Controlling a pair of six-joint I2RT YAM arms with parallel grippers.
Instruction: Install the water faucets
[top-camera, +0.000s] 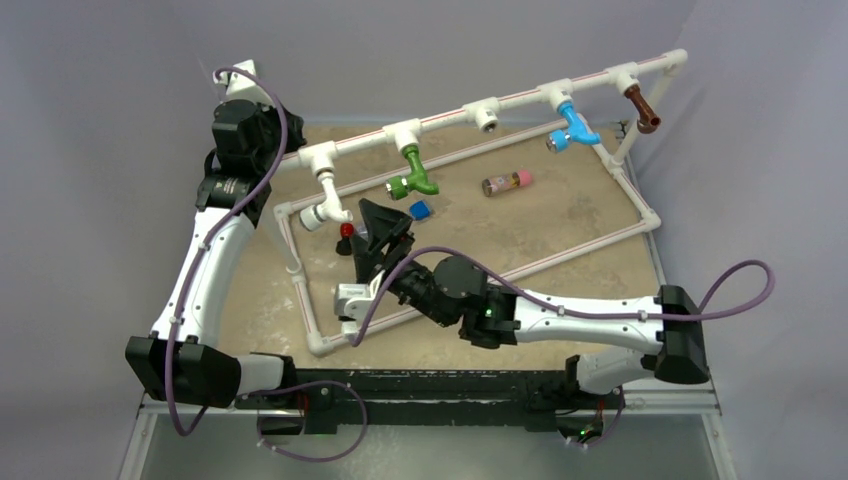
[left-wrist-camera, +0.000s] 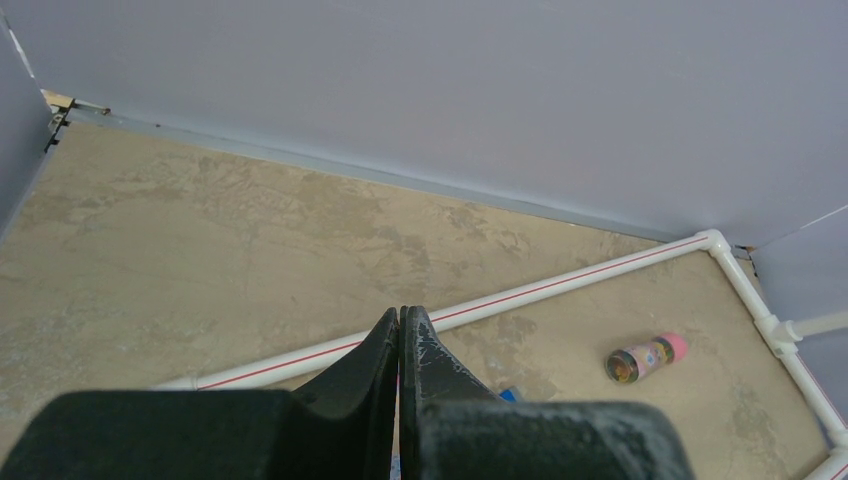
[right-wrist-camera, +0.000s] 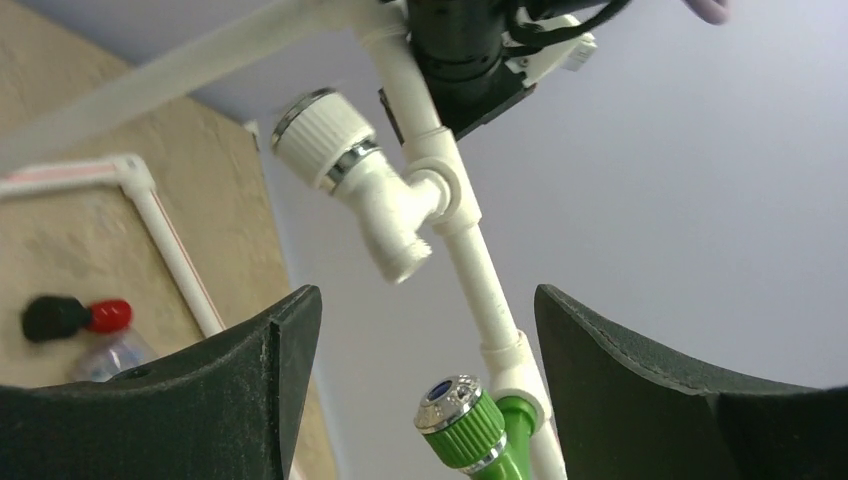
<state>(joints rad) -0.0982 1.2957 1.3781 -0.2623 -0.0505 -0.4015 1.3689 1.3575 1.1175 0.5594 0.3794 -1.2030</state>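
4 faucets hang from the top rail (top-camera: 440, 127): the white faucet (top-camera: 325, 212), green faucet (top-camera: 413, 178), blue faucet (top-camera: 572, 130) and brown faucet (top-camera: 643, 108). 1 T-fitting (top-camera: 487, 116), between green and blue, has nothing in it, so the job looks nearly done, with 1 outlet left to fill. No loose faucet shows on the table (top-camera: 560, 230); only a blue cube (top-camera: 420, 210), a pink-capped tube (top-camera: 507, 182), a small red-and-black piece (top-camera: 345, 230) and a clear plastic object lie there. The right gripper (right-wrist-camera: 428, 300) is spread wide and holds nothing, just below the white faucet and apart from it. The left gripper (left-wrist-camera: 400, 318) is pressed together and empty, raised above the table at the back left.
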